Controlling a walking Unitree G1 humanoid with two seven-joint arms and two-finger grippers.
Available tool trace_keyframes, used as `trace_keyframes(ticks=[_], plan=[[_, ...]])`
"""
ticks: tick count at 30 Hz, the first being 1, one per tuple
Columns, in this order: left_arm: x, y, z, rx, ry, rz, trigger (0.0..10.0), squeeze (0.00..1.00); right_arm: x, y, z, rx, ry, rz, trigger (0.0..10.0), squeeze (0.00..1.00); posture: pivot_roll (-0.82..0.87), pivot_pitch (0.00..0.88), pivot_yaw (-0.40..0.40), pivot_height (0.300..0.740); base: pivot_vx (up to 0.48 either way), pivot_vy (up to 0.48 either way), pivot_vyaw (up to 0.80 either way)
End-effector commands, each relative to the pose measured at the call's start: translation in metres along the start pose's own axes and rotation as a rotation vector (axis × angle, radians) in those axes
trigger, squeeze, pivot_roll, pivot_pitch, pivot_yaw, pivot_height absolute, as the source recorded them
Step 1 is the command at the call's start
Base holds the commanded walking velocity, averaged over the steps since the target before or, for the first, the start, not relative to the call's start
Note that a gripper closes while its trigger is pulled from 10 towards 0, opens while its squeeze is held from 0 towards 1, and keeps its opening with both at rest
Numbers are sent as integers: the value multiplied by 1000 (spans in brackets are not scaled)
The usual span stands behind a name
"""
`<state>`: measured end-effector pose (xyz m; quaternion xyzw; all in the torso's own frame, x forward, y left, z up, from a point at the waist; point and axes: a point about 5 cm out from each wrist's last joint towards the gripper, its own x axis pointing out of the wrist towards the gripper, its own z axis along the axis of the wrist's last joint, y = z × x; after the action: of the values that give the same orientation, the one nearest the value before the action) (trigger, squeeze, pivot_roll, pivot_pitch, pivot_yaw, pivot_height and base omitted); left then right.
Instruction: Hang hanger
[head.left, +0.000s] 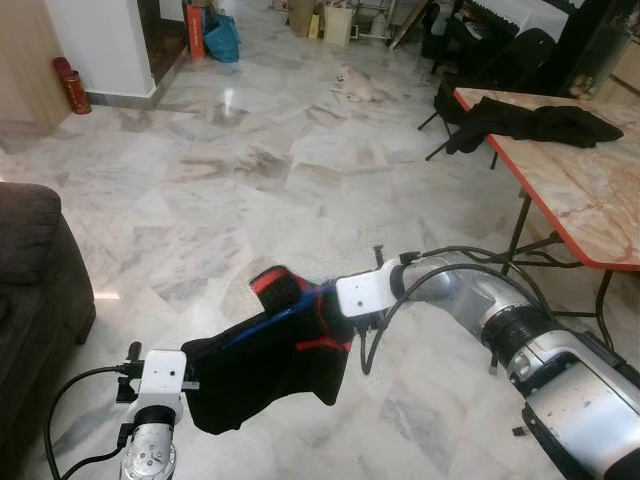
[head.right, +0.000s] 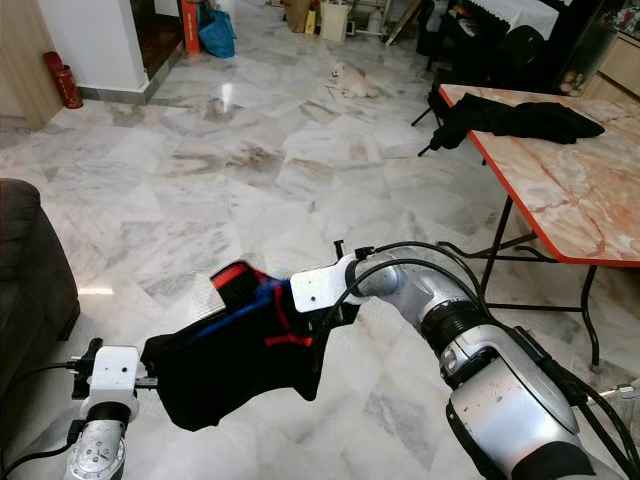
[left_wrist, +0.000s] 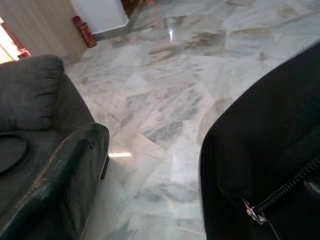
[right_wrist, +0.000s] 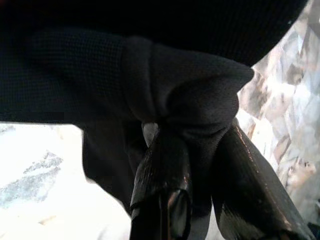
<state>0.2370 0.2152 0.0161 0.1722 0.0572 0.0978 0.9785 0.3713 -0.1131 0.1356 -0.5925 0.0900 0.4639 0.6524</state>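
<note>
The right gripper (right_wrist: 200, 200) has its two black fingers (right_wrist: 162, 175) pinched on a fold of a black garment (head.left: 270, 365), the cloth bunched tight between them. In the head views this garment, black with red trim and a blue line running through it that may be a hanger, hangs stretched in the air between the two arms, above the marble floor (head.left: 250, 170). The left gripper (head.left: 195, 385) sits at the garment's other end; one of its fingers shows in the left wrist view beside the cloth and its zipper (left_wrist: 255, 212), but I cannot tell whether it is clamped on the fabric or merely against it.

Judged from this, the task is at its carrying stage: the garment is lifted and held, but nothing is hung. No rail or hook can be made out in the room ahead. To the robot's right stands a folding table (head.left: 580, 190) with another dark garment (head.left: 535, 122) lying on it; to the left is a dark sofa (head.left: 30, 270). A small dog (head.left: 355, 82) lies far off on the floor. What remains is finding the hanging place and setting the piece on it
</note>
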Motion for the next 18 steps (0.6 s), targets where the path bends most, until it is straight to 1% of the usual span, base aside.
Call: trace_keyframes(ticks=[1,3,5,7,9,10,11,13,15,17,18], plan=[[-8,4,-14,17,62,6,10000,0,-16,-18,-18,50,74,-81,10000,0,-13,48,-106,740,0,0,0],[-8,4,-14,17,61,3,10000,0,-17,-18,-19,57,74,-82,10000,0,-14,48,-106,740,0,0,0],[-8,4,-14,19,61,0,10000,0,-17,-19,-18,42,70,-82,10000,0,-14,49,-105,740,0,0,0],[-7,4,-13,20,61,7,10000,0,-16,-15,-17,32,63,-54,10000,0,-13,49,-106,740,0,0,0],[-5,8,-12,8,60,35,10000,0,-14,-9,-16,15,60,-5,10000,0,-10,50,-107,740,0,0,0],[-1,11,-8,-6,54,64,10000,0,-12,0,-17,-15,71,57,10000,0,-10,50,-107,740,0,0,0],[1,13,-6,-11,49,76,10000,0,-12,5,-18,-38,84,92,10000,0,-10,50,-107,740,0,0,0],[6,15,0,-27,24,88,10000,0,-11,22,-26,-100,147,196,10000,0,-10,50,-107,740,0,0,0],[7,15,2,-32,18,88,10000,0,-11,25,-27,-112,161,214,10000,0,-10,50,-107,740,0,0,0],[9,16,6,-47,5,96,10000,0,-11,31,-31,-126,186,246,10000,0,-10,50,-107,740,0,0,0],[12,16,12,-71,-20,95,10000,0,-9,38,-34,-117,202,265,10000,0,-14,47,-108,740,0,0,0]])
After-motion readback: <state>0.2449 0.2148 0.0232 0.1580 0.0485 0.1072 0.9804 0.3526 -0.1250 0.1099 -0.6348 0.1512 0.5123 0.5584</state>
